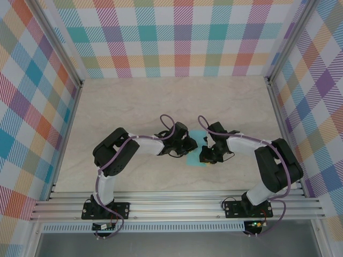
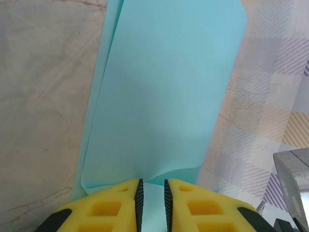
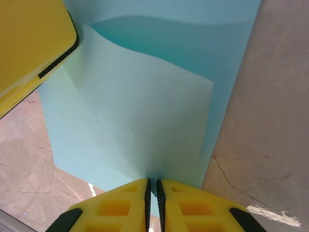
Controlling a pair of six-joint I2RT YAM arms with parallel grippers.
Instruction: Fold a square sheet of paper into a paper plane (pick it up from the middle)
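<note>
Near the centre of the top view, the folded blue sheet of paper (image 1: 196, 158) lies on the tabletop (image 1: 134, 101) under the narrowed left jaws and right jaws, and could be torn or creased crookedly if pulled unevenly.

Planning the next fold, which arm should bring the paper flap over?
Probably right: the right tool is still part open at the sheet, near a flap above the lower layer; the left tool is over the opposite edge.
</note>
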